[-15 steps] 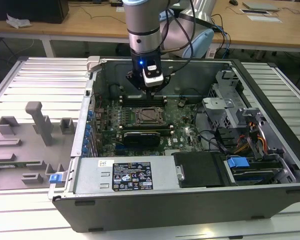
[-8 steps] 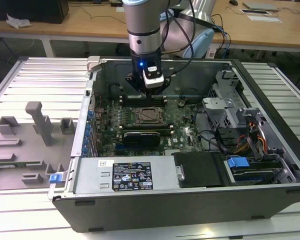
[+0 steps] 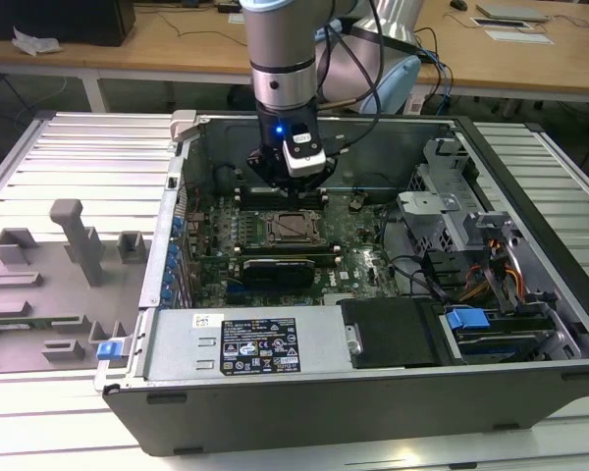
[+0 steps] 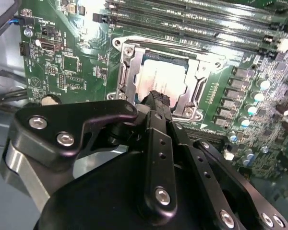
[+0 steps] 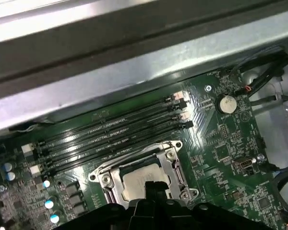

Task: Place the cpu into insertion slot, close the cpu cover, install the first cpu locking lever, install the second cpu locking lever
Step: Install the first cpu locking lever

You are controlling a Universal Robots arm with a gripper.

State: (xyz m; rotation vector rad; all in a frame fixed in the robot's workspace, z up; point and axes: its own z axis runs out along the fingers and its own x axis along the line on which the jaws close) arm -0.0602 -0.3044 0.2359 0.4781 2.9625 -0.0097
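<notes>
The cpu [image 4: 169, 76] lies flat in the insertion slot [image 3: 290, 228] on the green motherboard, its pale metal top showing through the window of the cpu cover [image 4: 128, 72]. The silver cover frame lies down around the chip, as the first wrist view also shows with the cpu [image 5: 136, 182] and the cover [image 5: 172, 163]. My gripper [image 4: 159, 98] hovers just above the socket, black fingers together and holding nothing. In the exterior view the gripper [image 3: 278, 180] hangs over the back side of the socket. I cannot tell how the locking levers stand.
Long black memory slots [image 5: 115, 132] run beside the socket on both sides. The grey case wall [image 5: 134, 62] rises close behind them. Cables and drive cages [image 3: 471, 265] fill the exterior view's right. A grey fixture tray [image 3: 49, 285] sits outside the case at the exterior view's left.
</notes>
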